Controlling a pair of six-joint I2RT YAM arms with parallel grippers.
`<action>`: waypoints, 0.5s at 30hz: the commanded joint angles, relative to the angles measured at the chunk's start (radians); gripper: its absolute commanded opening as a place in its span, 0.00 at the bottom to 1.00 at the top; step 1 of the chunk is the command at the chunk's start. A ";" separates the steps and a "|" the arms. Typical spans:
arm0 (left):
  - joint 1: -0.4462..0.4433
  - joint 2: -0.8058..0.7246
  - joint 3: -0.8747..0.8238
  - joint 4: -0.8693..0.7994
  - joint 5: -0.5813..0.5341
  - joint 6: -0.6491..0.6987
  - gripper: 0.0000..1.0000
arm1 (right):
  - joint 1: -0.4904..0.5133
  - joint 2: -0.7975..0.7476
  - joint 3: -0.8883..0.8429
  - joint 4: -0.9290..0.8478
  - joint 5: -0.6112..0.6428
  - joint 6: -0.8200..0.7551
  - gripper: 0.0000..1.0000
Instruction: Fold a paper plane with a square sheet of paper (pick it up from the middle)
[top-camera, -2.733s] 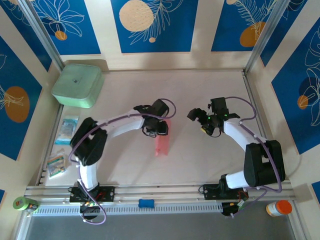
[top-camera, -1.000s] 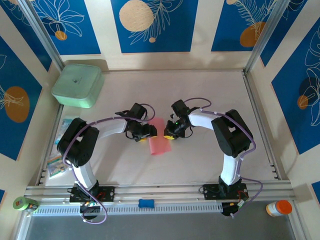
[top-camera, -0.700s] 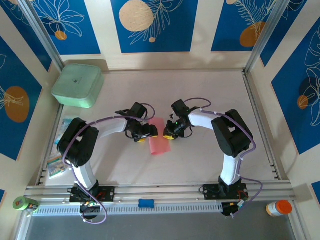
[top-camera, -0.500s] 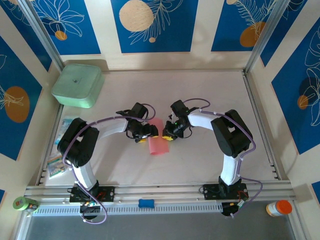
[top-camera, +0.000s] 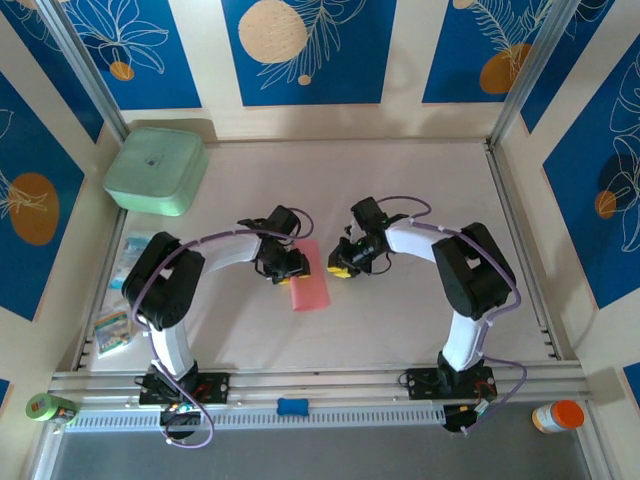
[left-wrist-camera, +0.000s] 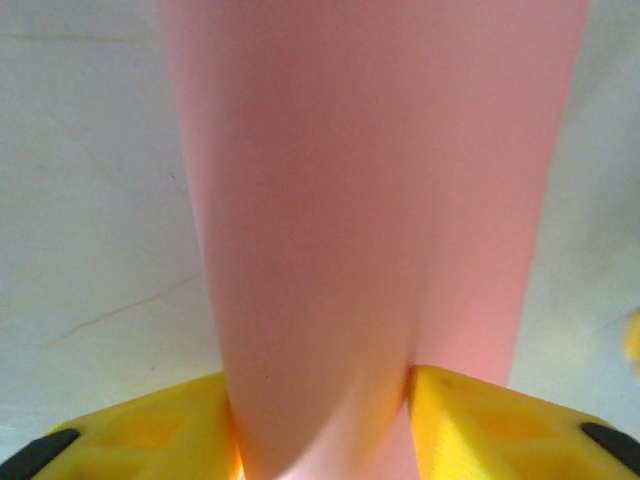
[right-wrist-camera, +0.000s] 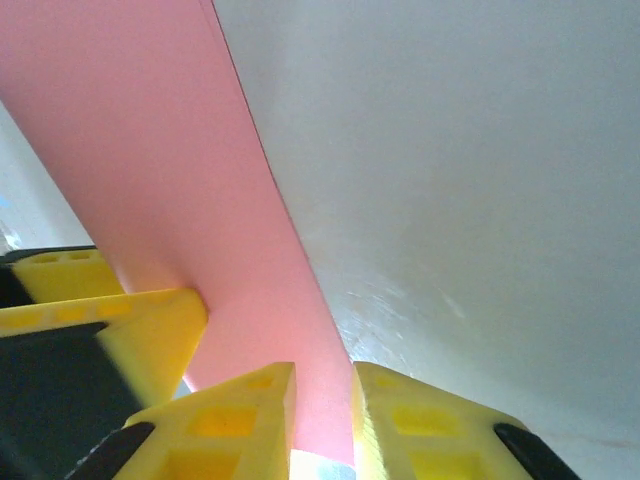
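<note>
Square sheet of paper (top-camera: 310, 288) in the grip of left tool (top-camera: 292, 270) and right tool (top-camera: 342, 268), both arms low

Pink sheet of paper (top-camera: 310, 288), folded to a narrow strip, near the middle of the table (top-camera: 250, 340). Left gripper (top-camera: 291, 268) and right gripper (top-camera: 342, 268) flank its far half, one on each side. Mint-green box (top-camera: 155, 170) in the far left corner; printed packets (top-camera: 132, 262) along the left edge.
</note>
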 joint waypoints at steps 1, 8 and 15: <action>-0.005 0.039 0.011 -0.056 -0.049 0.024 0.43 | -0.028 -0.060 -0.023 -0.012 0.025 -0.004 0.23; -0.004 0.065 0.016 -0.079 -0.076 0.072 0.36 | -0.049 -0.093 -0.037 -0.029 0.066 -0.018 0.23; -0.005 0.100 0.018 -0.087 -0.062 0.119 0.37 | -0.049 -0.093 -0.048 -0.034 0.076 -0.024 0.22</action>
